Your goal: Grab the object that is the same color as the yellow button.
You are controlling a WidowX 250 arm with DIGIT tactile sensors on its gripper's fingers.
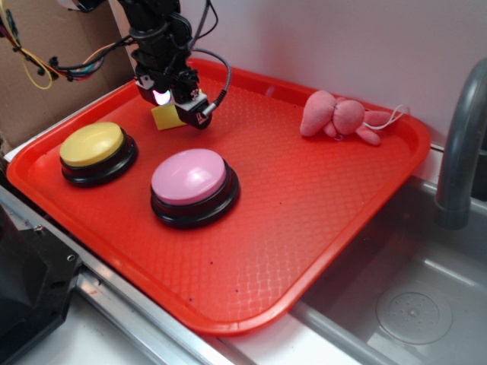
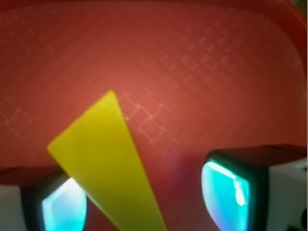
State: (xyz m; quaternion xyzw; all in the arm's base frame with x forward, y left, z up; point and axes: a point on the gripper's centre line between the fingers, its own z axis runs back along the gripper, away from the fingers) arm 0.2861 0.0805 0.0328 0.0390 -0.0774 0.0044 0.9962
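A: The claw (image 1: 171, 106) hung low over the wedge (image 1: 166, 117) at the tray's (image 1: 319, 228) far left, fingers (image 2: 231, 190) apart, one on each side.

B: Why there?

A: Apparently to straddle it for a pinch; nothing was clamped.

B: And the wedge?

A: Small, flat-faced, tapering to a point, the same yellow as the button (image 1: 93, 144) nearby. It lay on the tray, nearer the left finger.

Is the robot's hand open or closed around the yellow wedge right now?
Open. In the wrist view the hand has its fingers spread, red tray showing between the yellow wedge and the right one.
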